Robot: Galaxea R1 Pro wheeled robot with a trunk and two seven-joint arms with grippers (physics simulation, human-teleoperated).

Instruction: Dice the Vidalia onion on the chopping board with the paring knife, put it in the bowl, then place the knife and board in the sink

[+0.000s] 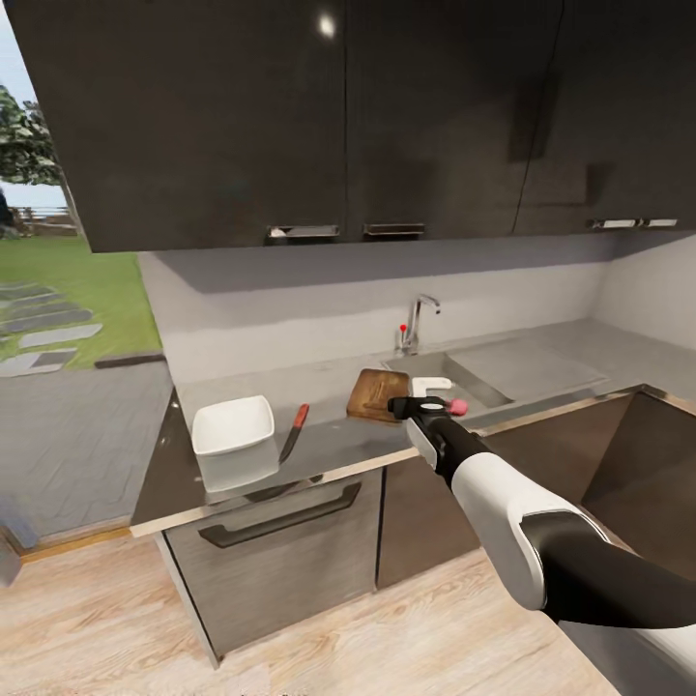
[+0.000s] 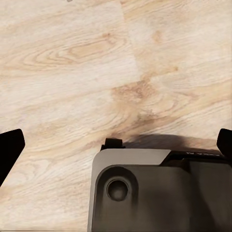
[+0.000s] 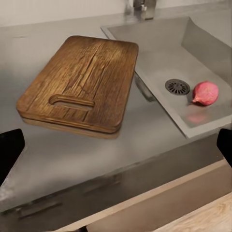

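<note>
While the right arm reaches forward over the countertop (image 1: 338, 440) edge, its gripper (image 1: 432, 407) hangs spread and empty left of the sink (image 3: 193, 63), where the Vidalia onion (image 3: 205, 93) lies beside the drain.

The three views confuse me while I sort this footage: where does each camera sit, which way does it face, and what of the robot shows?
Head view: high on the robot, looking down over the countertop, bowl, paring knife and sink; the right arm reaches forward.
Left wrist view: near the left gripper, facing the wooden floor; dark fingertips at the edges, grey robot part below.
Right wrist view: near the right gripper, facing the chopping board and the Vidalia onion in the sink.
Shared: head and right wrist views both show board and sink.
</note>
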